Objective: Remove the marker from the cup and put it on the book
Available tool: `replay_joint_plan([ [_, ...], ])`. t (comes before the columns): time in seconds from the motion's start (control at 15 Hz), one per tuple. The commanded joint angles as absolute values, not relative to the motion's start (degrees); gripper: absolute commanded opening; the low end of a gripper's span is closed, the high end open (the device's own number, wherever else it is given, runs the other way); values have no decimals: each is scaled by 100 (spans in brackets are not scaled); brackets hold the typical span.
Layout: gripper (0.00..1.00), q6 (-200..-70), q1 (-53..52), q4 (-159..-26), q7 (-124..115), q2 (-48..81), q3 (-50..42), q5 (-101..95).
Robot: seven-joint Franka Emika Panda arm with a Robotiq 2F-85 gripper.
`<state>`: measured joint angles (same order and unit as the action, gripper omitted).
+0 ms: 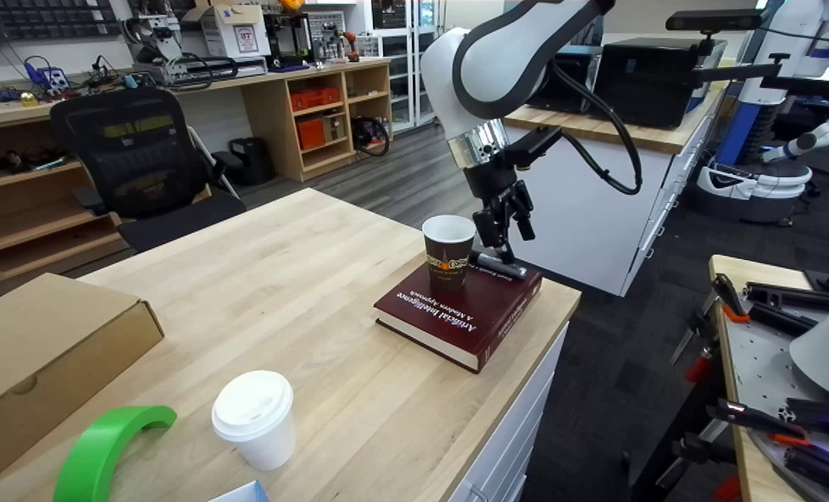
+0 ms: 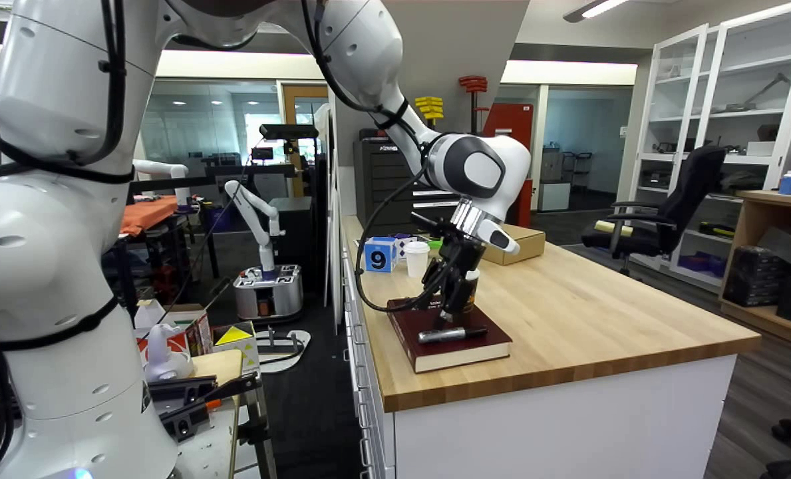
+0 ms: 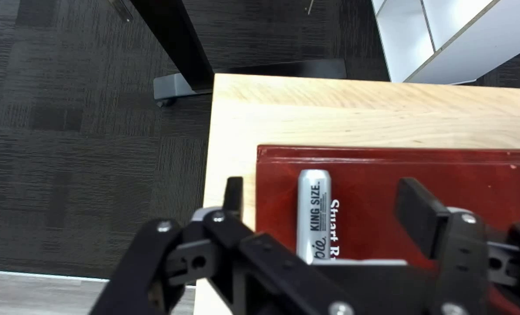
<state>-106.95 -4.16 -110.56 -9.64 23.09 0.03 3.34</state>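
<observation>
The marker (image 1: 498, 265), silver-grey with a dark cap, lies flat on the dark red book (image 1: 449, 317) near the book's end. It also lies on the book in an exterior view (image 2: 443, 334). The brown paper cup (image 1: 449, 254) stands upright on the book beside the marker; my gripper partly hides it in an exterior view (image 2: 473, 286). My gripper (image 1: 516, 244) is just above the book. In the wrist view the gripper (image 3: 323, 194) is open, its fingers apart on either side of the marker (image 3: 314, 214) with gaps. The gripper hides the marker's lower end there.
The book sits near the table's corner (image 3: 238, 100), with floor beyond. A white lidded cup (image 1: 257, 418), a green arch (image 1: 100, 453), a flat cardboard box (image 1: 51, 335) and a blue block (image 2: 380, 255) stand farther along the table.
</observation>
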Motion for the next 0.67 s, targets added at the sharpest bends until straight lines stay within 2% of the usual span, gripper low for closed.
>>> replay_joint_plan([
  [0.0,100,-10778,-395,-11230,-994,2059,13,270],
  [0.6,100,-10844,-367,-11718,-950,1318,-2,99],
])
